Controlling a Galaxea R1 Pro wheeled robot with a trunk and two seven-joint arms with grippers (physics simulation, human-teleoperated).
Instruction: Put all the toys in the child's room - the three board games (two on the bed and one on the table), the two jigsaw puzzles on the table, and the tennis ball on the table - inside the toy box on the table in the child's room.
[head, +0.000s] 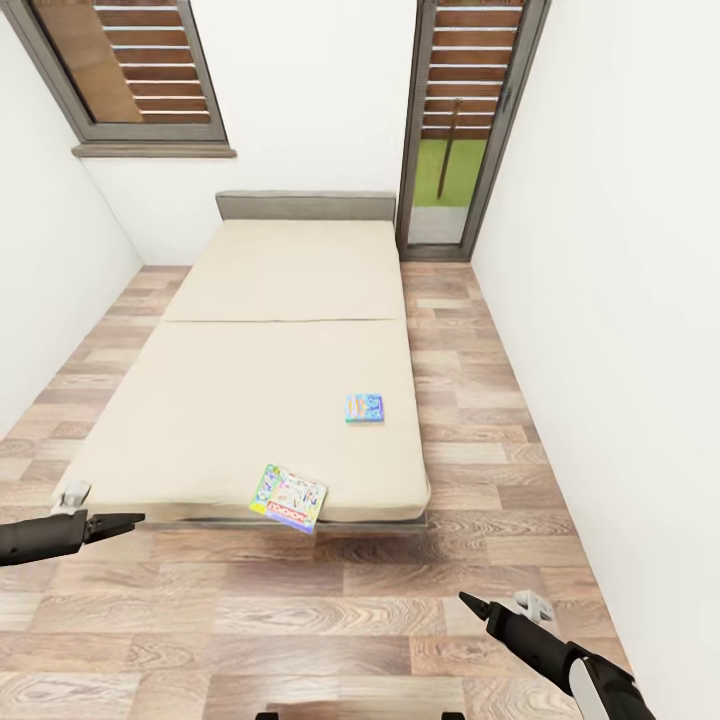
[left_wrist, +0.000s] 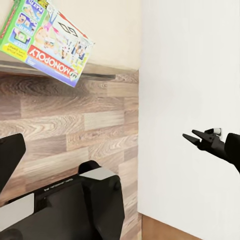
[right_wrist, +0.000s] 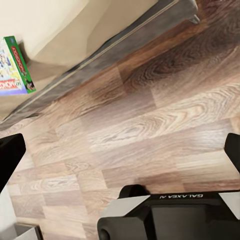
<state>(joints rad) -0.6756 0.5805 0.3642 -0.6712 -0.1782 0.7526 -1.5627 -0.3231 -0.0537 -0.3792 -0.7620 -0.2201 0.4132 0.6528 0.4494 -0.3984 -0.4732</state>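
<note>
Both grippers hang low over the wood floor in front of the bed, holding nothing. In the head view the left gripper (head: 128, 521) is near the bed's near left corner, its fingers spread wide apart; the right gripper (head: 472, 603) is out over bare planks on the right, and I cannot tell from its tip whether it is parted or pressed together (the right wrist view shows dark fingertips at the two far edges, which hints at a spread).

Two board games lie on the bed (head: 230, 420). The larger box (head: 289, 497), printed MONOPOLY in the left wrist view, sits at the foot edge of the mattress with one corner hanging over the side. The smaller blue box (head: 365, 408) lies flat further in, toward the right side.

Both look like light, stiff cardboard, smooth on top and thin. A flat box on a soft mattress gives little to pinch, so I judge the overhanging corner of the larger one the best place to take hold, across its thickness. The small one would likely need a grip on a short edge.

Nothing blocks the approach; the white wall (head: 620, 300) stands close on the right, and a glass door (head: 455, 130) and a window (head: 140, 70) are beyond the headboard.
</note>
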